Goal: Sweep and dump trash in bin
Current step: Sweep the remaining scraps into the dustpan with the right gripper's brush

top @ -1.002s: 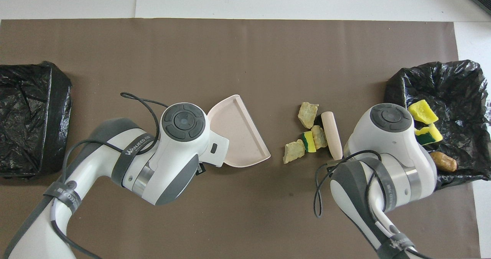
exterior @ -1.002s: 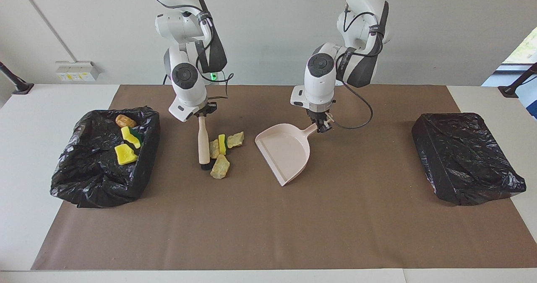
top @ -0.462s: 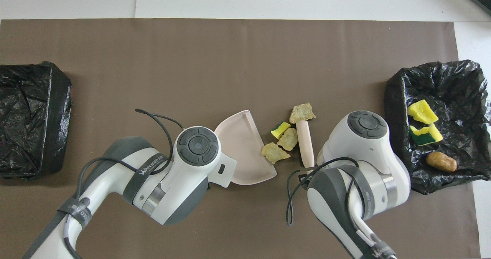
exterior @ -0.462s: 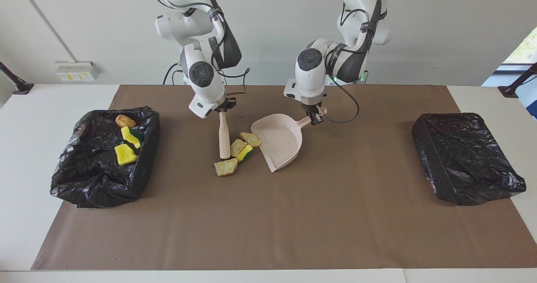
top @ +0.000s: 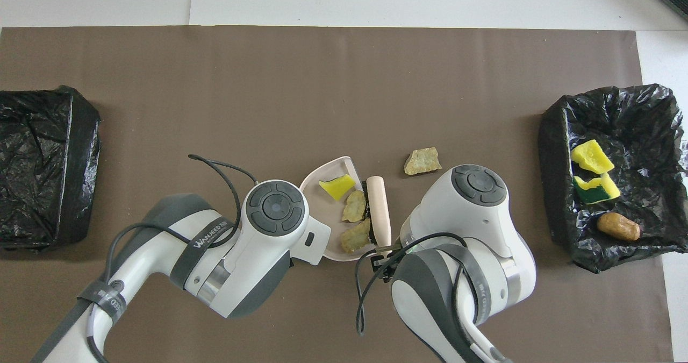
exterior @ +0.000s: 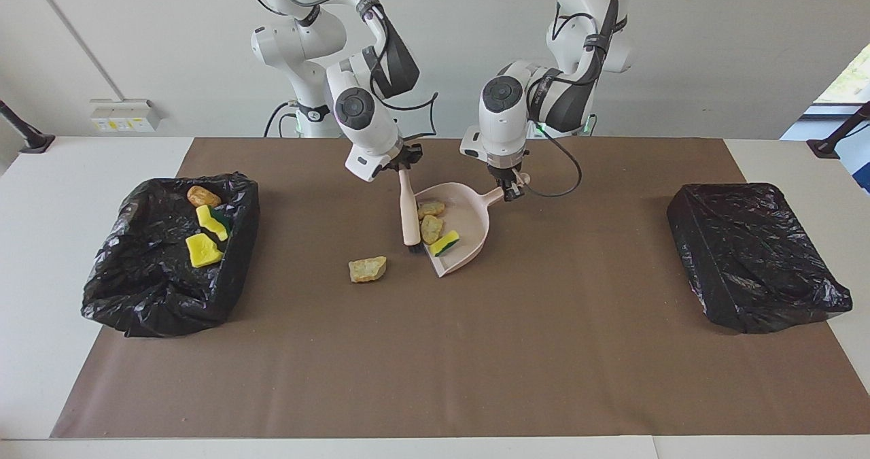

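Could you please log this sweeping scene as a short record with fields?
right tool: shut on the brush, bristles at the dustpan's mouth
left tool: shut on the dustpan handle, pan resting on the brown mat
scraps in dustpan: two tan chunks, one yellow-green sponge bit
scrap left out: tan chunk on the mat, farther from the robots than the brush
open bin: toward the right arm's end; holds two yellow sponge bits and an orange-brown lump
covered black bundle: toward the left arm's end
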Tool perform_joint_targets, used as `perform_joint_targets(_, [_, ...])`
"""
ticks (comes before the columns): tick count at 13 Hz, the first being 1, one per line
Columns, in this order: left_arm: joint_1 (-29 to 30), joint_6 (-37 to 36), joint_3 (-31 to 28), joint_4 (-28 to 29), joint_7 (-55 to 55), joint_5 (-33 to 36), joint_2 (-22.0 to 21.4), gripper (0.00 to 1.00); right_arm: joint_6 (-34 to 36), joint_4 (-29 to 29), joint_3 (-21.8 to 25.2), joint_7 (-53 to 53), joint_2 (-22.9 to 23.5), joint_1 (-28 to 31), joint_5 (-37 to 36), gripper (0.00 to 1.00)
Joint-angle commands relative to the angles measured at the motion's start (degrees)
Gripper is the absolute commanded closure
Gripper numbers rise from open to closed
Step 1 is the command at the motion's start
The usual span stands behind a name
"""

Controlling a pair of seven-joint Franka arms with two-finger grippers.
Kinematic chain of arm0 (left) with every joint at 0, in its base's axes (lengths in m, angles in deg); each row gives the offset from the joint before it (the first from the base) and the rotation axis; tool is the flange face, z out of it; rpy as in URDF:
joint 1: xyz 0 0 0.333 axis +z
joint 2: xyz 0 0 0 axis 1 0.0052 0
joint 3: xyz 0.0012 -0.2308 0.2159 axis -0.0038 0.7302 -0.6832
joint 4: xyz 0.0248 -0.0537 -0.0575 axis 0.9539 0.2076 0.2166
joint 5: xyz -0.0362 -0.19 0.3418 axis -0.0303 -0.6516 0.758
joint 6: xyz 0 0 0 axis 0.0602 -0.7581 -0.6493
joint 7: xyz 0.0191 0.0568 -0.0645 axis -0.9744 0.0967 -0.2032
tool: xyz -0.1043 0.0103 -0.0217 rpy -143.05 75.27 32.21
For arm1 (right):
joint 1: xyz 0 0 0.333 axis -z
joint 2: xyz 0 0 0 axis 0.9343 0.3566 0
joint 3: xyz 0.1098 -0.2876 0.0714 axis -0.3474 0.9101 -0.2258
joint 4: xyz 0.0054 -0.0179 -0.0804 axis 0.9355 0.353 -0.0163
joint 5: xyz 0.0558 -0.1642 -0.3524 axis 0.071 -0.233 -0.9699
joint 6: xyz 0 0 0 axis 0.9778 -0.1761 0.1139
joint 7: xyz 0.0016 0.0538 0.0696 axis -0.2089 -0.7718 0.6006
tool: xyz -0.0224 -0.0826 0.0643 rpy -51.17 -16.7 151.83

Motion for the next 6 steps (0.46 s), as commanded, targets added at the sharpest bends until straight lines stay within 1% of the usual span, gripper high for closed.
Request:
perform_joint_targets(1, [-0.8, 1.5, -0.8, 2.4, 0.6, 1.0, -2.0, 1.00, 6.7, -6.1, 0.2, 0.7, 0.9, 1.3, 0.8, 1.00])
perform_joint_targets(2, [-0.8, 1.5, -0.8, 2.4, 0.6, 1.0, -2.0, 1.00, 9.9, -8.3, 0.7, 0.7, 0.6, 2.6, 0.0, 1.00])
perform_joint_targets(3, [-0.8, 1.5, -0.8, 2.4, 0.5, 1.0, -2.0, 1.00, 11.7, -11.0, 0.5, 0.6, 0.6, 4.7, -3.0, 1.00])
perform_joint_targets(4, [-0.8, 1.5, -0.8, 2.4, 0.5, 1.0, -2.0, 1.00, 11.3, -13.2, 0.2, 0.6, 1.5, 5.7, -7.4, 1.00])
perform_joint_targets(5, [-0.8, 1.5, -0.8, 2.4, 0.5, 1.0, -2.0, 1.00, 8.4, -13.4, 0.2, 0.4, 2.3, 5.7, -11.9, 1.00])
perform_joint_targets(6, [-0.7, 1.7, -0.8, 2.4, 0.5, 1.0, -1.9, 1.00, 4.0, -12.7, 0.3, 0.3, 2.7, 6.7, -15.0, 1.00])
